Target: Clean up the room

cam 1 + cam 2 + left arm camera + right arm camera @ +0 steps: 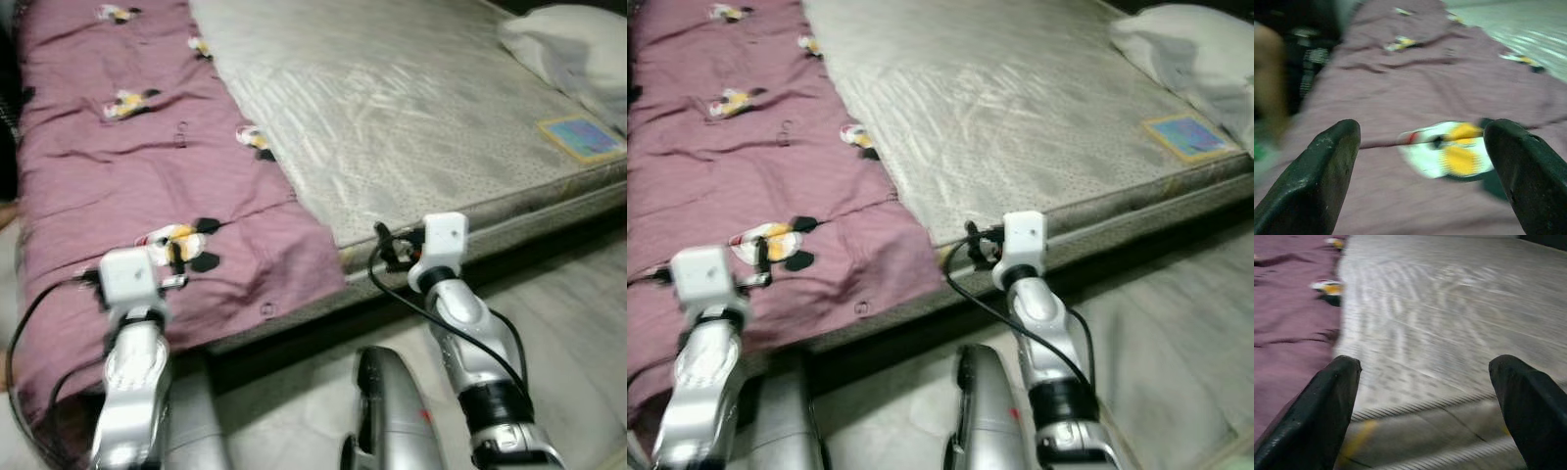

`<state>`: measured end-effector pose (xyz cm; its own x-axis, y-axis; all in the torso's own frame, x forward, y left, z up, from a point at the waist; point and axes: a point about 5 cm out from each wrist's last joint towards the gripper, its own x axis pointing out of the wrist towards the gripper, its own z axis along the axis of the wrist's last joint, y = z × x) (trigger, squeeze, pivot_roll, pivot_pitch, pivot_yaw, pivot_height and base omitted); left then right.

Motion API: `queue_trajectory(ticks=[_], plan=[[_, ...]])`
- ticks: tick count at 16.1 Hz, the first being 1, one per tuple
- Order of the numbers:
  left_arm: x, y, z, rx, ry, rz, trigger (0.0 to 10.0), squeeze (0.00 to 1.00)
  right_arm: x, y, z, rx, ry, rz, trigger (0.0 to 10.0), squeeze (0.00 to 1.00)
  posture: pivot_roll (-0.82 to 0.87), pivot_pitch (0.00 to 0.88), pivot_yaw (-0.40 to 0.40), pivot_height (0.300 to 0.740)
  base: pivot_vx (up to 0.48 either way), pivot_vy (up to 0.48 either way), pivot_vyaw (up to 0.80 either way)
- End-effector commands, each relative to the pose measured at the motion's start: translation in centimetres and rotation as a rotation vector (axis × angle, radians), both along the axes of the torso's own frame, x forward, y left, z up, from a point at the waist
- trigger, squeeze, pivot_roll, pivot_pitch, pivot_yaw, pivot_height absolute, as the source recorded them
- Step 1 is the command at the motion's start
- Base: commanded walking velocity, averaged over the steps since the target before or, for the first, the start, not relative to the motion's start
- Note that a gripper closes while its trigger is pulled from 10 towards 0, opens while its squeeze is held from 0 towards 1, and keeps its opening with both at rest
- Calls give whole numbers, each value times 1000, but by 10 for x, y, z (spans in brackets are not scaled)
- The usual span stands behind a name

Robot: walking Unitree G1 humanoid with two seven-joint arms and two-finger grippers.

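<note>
The purple blanket (127, 186) covers only the mattress's (411, 127) left half, its near edge hanging over the front edge; we judge spreading it comes next. Our left gripper (1422, 161) hovers over that hem, fingers apart; we should pinch low. Our right gripper (1425, 401), also apart, faces bare mattress and should shift toward the blanket's corner.

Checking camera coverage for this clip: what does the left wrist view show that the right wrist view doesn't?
Left wrist view: the left gripper, open, above a white and yellow cartoon print on the purple blanket.

Right wrist view: the right gripper, open, above the mattress edge, with the bare mattress beyond.

Both: the purple blanket with its prints.
</note>
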<state>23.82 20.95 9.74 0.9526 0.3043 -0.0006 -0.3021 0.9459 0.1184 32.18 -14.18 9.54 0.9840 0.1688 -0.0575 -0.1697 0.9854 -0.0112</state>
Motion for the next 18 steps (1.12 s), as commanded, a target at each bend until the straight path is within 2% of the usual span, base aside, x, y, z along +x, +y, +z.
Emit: queue_trajectory(ticks=[1, 2, 3, 7, 9, 10, 12, 13, 14, 16, 18], plan=[[-13, 7, -1, 5, 21, 40, 10000, 0, 8, 12, 10, -1, -46, 25, 10000, 0, 138, 31, -95, 506, 0, 0, 800], [-21, 9, -7, -10, 46, 59, 10000, 0, 10, 17, 13, 6, -56, 41, 10000, 0, 149, 32, -97, 506, 0, 0, 800], [-23, 5, -10, 48, 47, 20, 10000, 0, 12, 20, 14, 11, -55, 58, 10000, 0, 167, 31, -96, 506, 0, 0, 800], [-25, 3, -4, 15, 55, 9, 10000, 0, 17, 14, 8, -10, -35, 49, 10000, 0, 142, 32, -85, 506, 0, 0, 800], [-18, -4, -2, -23, 62, -48, 10000, 0, 33, 32, 4, -17, 34, 37, 10000, 0, 131, 30, -73, 506, 0, 0, 0], [-17, -5, -2, -25, 62, -51, 10000, 0, 35, 34, 5, -6, 41, 31, 10000, 0, 131, 30, -73, 506, 0, 0, 0], [-14, -6, -1, -36, 68, -49, 10000, 0, 36, 43, -15, -60, 240, 44, 10000, 0, 142, 29, -93, 506, 0, 0, 0], [-15, -6, -2, -43, 74, -44, 10000, 0, 32, 39, -27, -54, 336, 31, 10000, 0, 143, 31, -101, 506, 0, 0, 0], [-16, -6, -2, -45, 77, -40, 10000, 0, 30, 36, -32, -56, 374, 18, 10000, 0, 143, 31, -102, 506, 0, 0, 0], [-20, -5, -5, -57, 95, -23, 10000, 0, 15, 19, -57, 52, 578, -55, 10000, 0, 140, 35, -110, 506, 0, 0, 0], [-22, -7, -9, -64, 117, -31, 10000, 0, 6, 7, -70, 66, 668, -60, 10000, 0, 132, 40, -107, 506, 0, 0, 0]])
